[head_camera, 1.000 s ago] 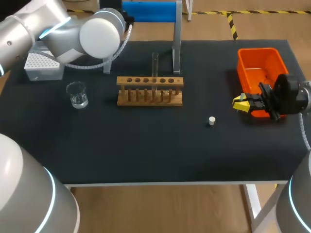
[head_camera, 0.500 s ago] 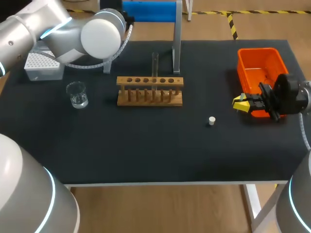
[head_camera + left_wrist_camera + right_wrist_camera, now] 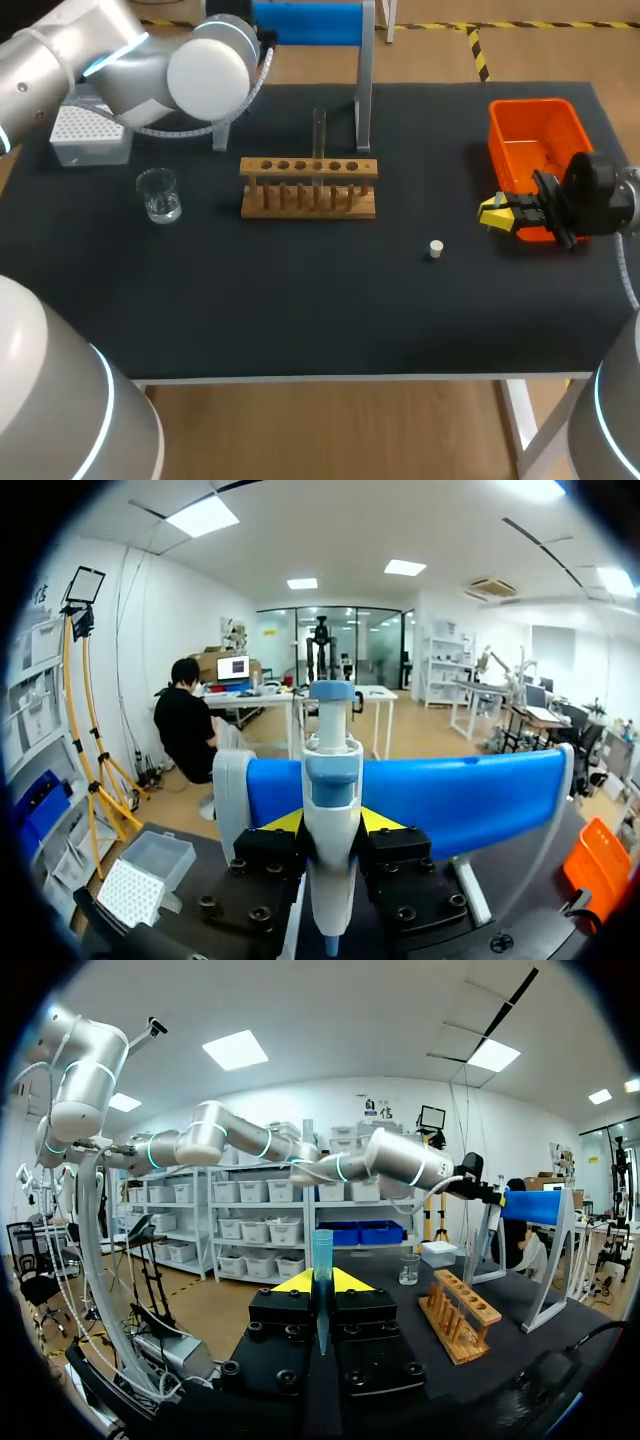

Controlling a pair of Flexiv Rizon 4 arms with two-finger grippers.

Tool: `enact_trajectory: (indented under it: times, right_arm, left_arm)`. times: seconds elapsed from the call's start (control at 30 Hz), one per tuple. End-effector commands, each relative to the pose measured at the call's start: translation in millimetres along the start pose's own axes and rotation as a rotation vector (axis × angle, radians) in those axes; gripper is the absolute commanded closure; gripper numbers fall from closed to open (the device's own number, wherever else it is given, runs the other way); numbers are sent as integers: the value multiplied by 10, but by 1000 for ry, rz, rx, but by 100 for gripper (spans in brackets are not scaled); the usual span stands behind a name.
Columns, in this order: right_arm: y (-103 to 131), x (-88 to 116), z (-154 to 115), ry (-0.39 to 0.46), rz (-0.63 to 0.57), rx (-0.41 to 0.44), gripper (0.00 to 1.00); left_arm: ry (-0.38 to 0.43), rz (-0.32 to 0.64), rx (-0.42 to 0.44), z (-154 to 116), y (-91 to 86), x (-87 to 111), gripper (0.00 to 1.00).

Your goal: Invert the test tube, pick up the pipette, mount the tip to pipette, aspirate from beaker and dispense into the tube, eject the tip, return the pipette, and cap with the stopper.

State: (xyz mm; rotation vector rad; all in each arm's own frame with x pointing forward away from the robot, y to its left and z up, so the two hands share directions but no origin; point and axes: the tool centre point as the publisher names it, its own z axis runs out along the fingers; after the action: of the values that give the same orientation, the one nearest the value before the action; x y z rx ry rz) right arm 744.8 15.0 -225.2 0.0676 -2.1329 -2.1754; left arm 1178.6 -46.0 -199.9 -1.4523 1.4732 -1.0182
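Nearest on the black table (image 3: 300, 300) is a small white stopper (image 3: 435, 248), lying alone right of the middle. Just beyond it to the right, the right gripper (image 3: 497, 212) hovers at the near end of an orange plastic bin (image 3: 530, 103). In the right wrist view its fingers stand narrow, clamped from both sides on a pale blue plastic pipette tip (image 3: 322, 1250) that stands upright between them.

Over on the left, about as far back, sits a small clear glass beaker (image 3: 158, 194). To its right, mid-table, is a wooden test tube rack (image 3: 308, 188) with a clear glass test tube (image 3: 319, 135) standing upright in one of its holes.

Farther left, a white tip box (image 3: 85, 130) lies near the far edge. At the far edge, a blue-barred stand with metal uprights (image 3: 305, 22) carries the white and blue pipette (image 3: 332, 770). The left arm reaches in there, and the left gripper (image 3: 330, 821) grips the pipette's body, its black finger blocks pressed against both sides. The pipette hangs upright against the blue bar.
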Motion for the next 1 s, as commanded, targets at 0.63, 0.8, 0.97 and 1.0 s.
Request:
enact_trajectory:
  times: [0.63,0.8,0.97,1.0]
  right_arm:
    - [-3,5,-9,1,-1,0,100]
    - [-3,5,-9,1,-1,0,100]
    - [-3,5,-9,1,-1,0,100]
    - [-3,5,-9,1,-1,0,100]
  left_arm:
    - [280,114,74,-656,-678,-76,100]
    - [485,159,60,-868,-765,-61,100]
    - [648,250,7,-1062,-787,-40,100]
    - [688,272,-4,-1110,-787,-36,100]
